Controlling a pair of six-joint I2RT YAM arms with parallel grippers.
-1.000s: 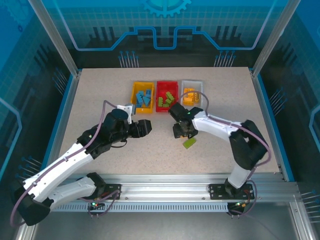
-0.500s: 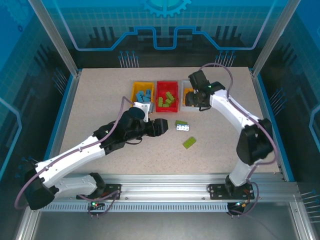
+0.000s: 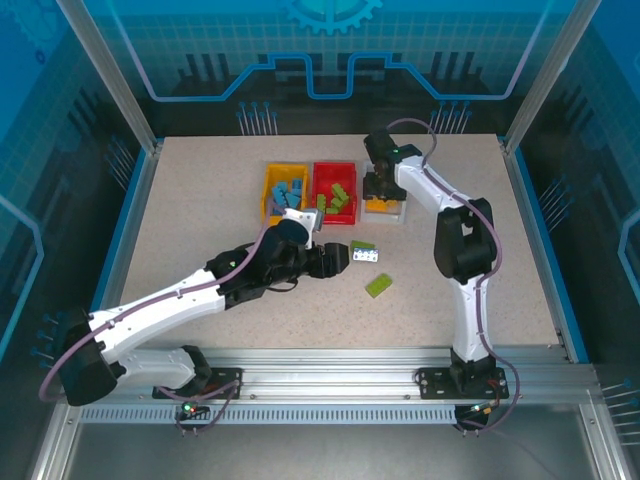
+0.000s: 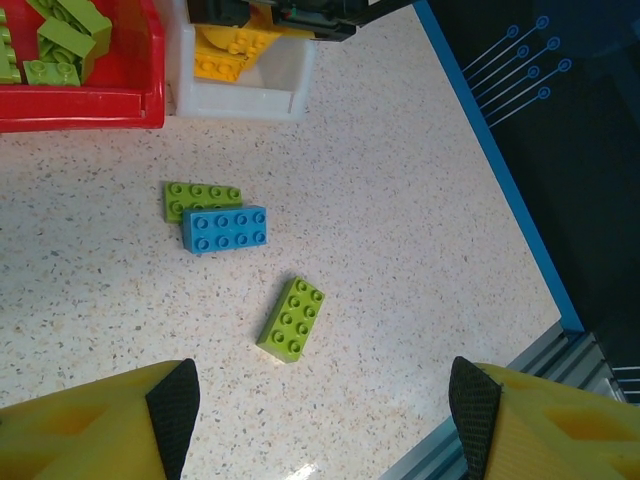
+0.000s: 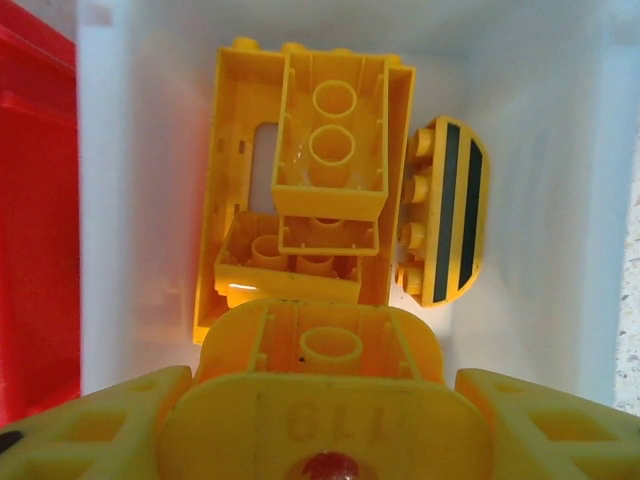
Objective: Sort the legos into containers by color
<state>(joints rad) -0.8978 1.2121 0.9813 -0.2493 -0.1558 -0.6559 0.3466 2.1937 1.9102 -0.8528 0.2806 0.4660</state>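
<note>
**Three strays on the worktop [image 4: 400,200]**

A blue brick [image 4: 225,229] touches a green brick [image 4: 203,198]. A second green brick [image 4: 291,319] lies nearer the left pincer [image 4: 322,402], which is spread apart. The right pincer [image 5: 322,400] hangs over the white bin [image 5: 590,200]; its grip I cannot tell.

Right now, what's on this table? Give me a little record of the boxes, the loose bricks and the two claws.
yellow-orange plastic bin: holds blue bricks
red plastic bin: holds green bricks
white plastic bin: holds yellow bricks, including a black-striped brick
loose on the speckled table: blue brick against a green brick; another green brick apart
left gripper: open, near the loose bricks
right gripper: over the white bin; open or shut unclear
</note>
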